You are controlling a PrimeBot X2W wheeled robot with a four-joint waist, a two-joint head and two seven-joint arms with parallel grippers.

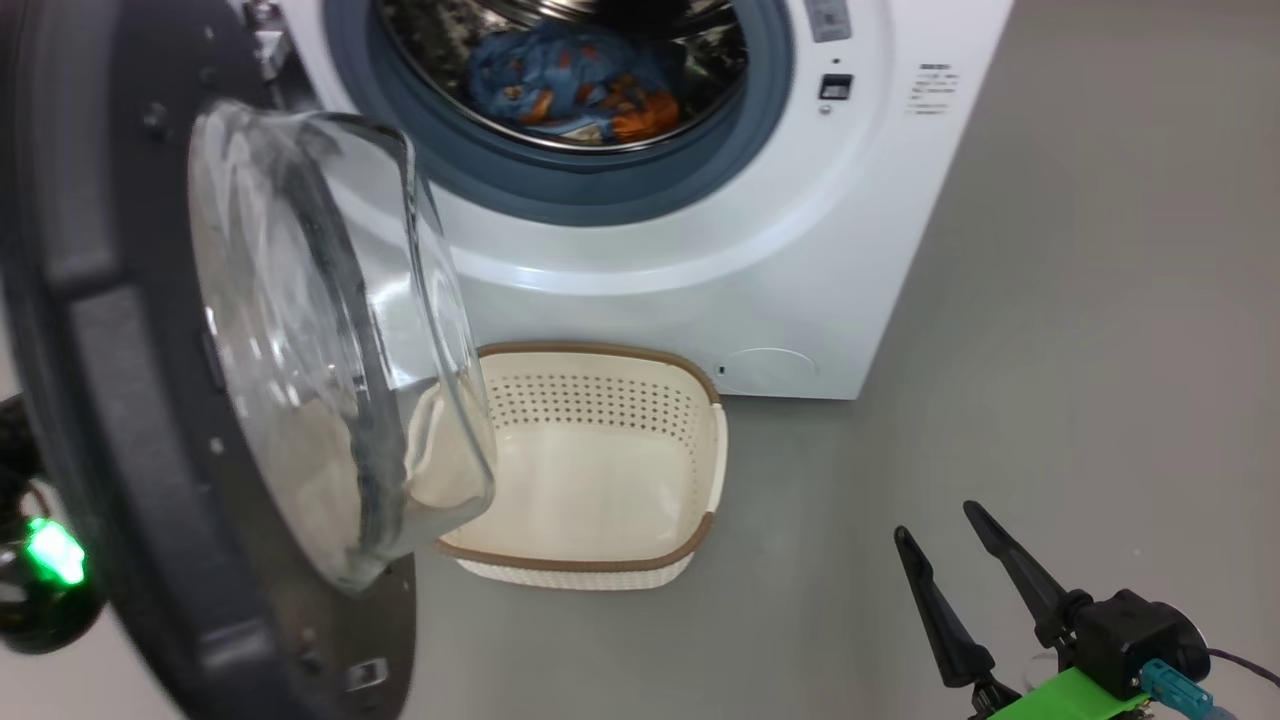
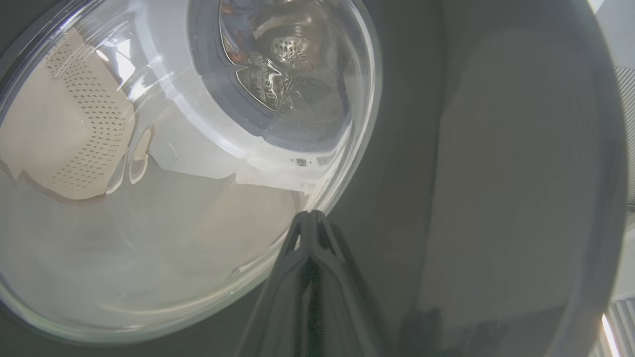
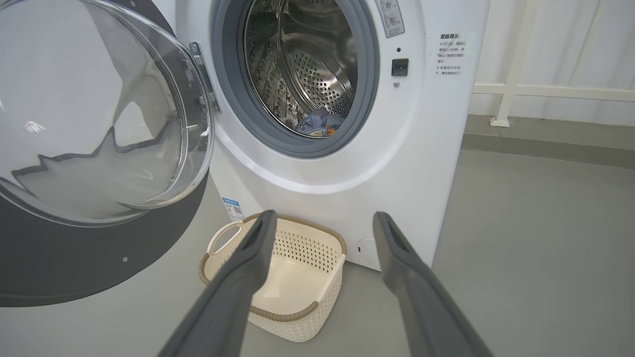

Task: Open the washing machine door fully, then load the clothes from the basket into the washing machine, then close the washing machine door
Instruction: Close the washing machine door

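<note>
The washing machine [image 1: 700, 290] stands with its door [image 1: 110, 400] swung out to the left, the glass bowl [image 1: 330, 340] bulging toward the drum. The clothes [image 1: 580, 90], blue with orange prints, lie in the steel drum, also seen as clothes [image 3: 320, 124] low behind the gasket. The basket [image 1: 600, 480] sits on the floor before the machine, its inside bare; basket [image 3: 278, 277] lies beyond my right fingers. My left gripper [image 2: 310, 218] is shut, its tips at the door's [image 2: 446, 173] black outer rim beside the glass. My right gripper [image 1: 935, 522] hangs open and holds nothing, right of the basket.
Grey floor [image 1: 1080, 300] stretches to the right of the machine. A white railing and curtain [image 3: 545, 91] stand behind it on the right. My left arm, with a green light [image 1: 55, 550], is behind the door at the far left.
</note>
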